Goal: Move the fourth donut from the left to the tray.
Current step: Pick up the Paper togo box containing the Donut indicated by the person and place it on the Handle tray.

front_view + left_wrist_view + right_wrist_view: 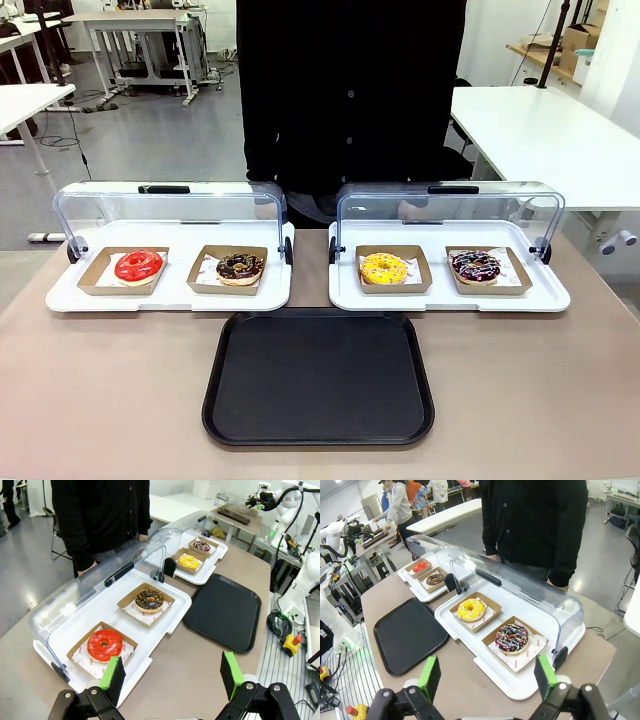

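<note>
Standing at the far edge of the table (pixel 100 400), the person (pixel 350 90) is cut off above the chest by the frame, and both hands are hidden. The tray (pixel 318 378) lies flat at the centre of the near side, its surface bare. Two white display trays sit side by side beyond it, the left display tray (pixel 170 298) and the right display tray (pixel 450 298), each with its clear lid (pixel 450 205) swung up and back.

The fourth donut from the left (pixel 475 266) rests in a brown cardboard holder (pixel 512 285) at the right end of the right display tray, beside the yellow donut (pixel 385 268). Its drizzle is easy to make out from the front.

In the right wrist view, the right gripper (pixel 486 657) has its fingers spread wide with nothing between them. The donut lies just beyond the fingertips, nearer the right-hand finger and not touching it. The finger bases are cut off at the bottom edge. The left gripper (pixel 173 656) is likewise spread wide and holds nothing, well apart from the donut.
</note>
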